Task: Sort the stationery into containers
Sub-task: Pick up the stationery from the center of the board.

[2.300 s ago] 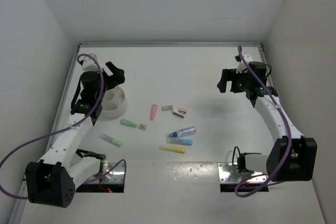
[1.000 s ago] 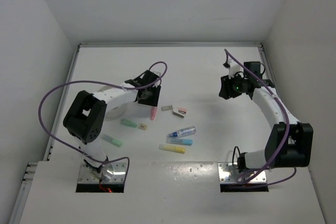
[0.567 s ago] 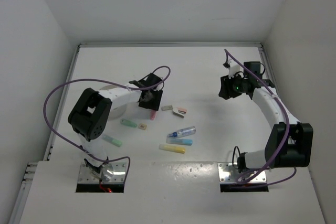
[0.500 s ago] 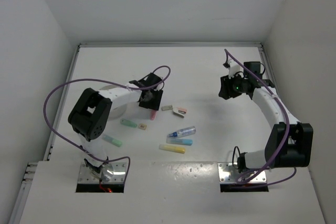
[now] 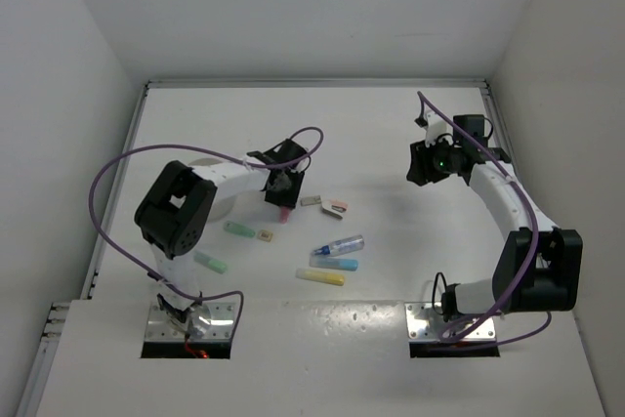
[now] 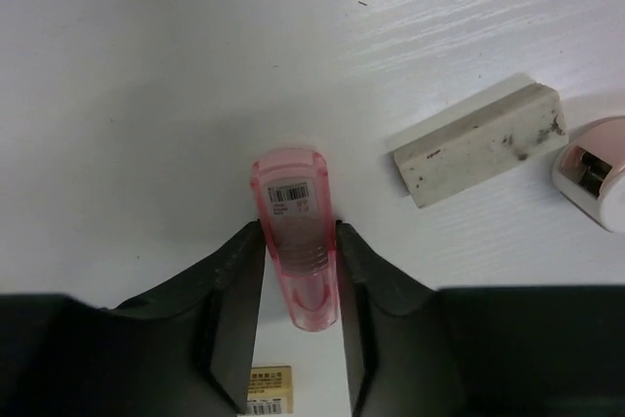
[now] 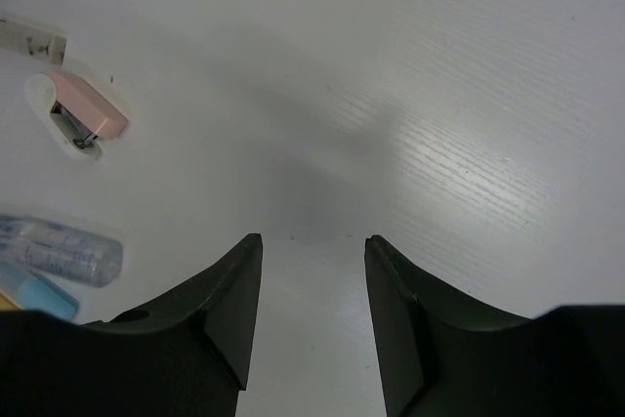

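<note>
Left hand (image 6: pixel 296 271): closed against both sides of the pink marker (image 6: pixel 291 192), which lies flat on the bench (image 6: pixel 146 65).
Right hand (image 7: pixel 312 241): jaws apart, holding nothing.
Risk: the grip sits on smooth plastic, so the marker may tilt or slip when lifted.

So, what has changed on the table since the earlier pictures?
The left gripper swung right and came down around the pink marker; its fingers now touch both sides of it. The right gripper shifted a little at first, then stayed, open and empty. The other stationery did not move.
</note>
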Available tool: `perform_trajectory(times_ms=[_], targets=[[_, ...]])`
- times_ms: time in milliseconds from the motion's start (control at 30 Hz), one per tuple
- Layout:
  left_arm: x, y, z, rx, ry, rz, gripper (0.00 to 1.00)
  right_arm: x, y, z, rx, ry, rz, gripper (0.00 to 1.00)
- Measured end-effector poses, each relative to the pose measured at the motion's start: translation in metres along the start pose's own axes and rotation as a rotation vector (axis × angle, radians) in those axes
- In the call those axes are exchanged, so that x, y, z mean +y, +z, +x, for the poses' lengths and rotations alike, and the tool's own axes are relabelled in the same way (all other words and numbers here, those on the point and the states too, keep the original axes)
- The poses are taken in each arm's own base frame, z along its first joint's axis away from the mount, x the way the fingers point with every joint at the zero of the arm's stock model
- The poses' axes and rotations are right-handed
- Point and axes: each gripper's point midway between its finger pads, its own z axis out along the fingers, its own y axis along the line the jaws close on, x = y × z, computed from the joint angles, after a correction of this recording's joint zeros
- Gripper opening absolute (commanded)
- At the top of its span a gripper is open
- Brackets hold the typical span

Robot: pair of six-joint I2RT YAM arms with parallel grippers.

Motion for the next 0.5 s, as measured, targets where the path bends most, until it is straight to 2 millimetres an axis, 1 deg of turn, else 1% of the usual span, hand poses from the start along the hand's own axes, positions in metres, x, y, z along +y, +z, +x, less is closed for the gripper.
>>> perform_trajectory(times_ms=[33, 67, 133, 233, 333, 367, 400, 433, 500], targets=[[0.000, 0.000, 0.000, -0.001, 0.000, -0.004, 0.33, 0.000, 0.000, 0.001, 0.002, 0.001, -0.001, 0.47], [0.000, 0.000, 0.000, 0.000, -0.001, -0.005, 0.22, 0.000, 0.000, 0.001, 0.003, 0.002, -0.001, 0.47], [-0.001, 0.000, -0.001, -0.005, -0.003, -0.009, 0.13, 0.000, 0.000, 0.001, 0.003, 0.001, -0.001, 0.47], [-0.001, 0.000, -0.003, -0.010, 0.004, -0.018, 0.06, 0.001, 0.000, 0.001, 0.003, 0.002, -0.002, 0.47], [0.005, -0.003, -0.005, -0.023, 0.000, -0.060, 0.03, 0.001, 0.000, 0.001, 0.004, 0.002, -0.002, 0.47], [0.009, -0.008, -0.008, -0.039, -0.005, -0.078, 0.03, 0.001, 0.000, 0.001, 0.004, 0.002, -0.002, 0.46], [0.012, -0.017, -0.014, -0.071, -0.015, -0.096, 0.03, 0.001, 0.000, 0.001, 0.003, 0.002, -0.003, 0.46], [0.018, -0.028, -0.022, -0.116, -0.031, -0.114, 0.01, 0.001, 0.000, 0.001, 0.003, 0.002, -0.005, 0.46], [0.029, -0.066, -0.042, -0.242, -0.076, -0.135, 0.00, 0.001, 0.000, 0.001, 0.003, 0.002, -0.007, 0.45]])
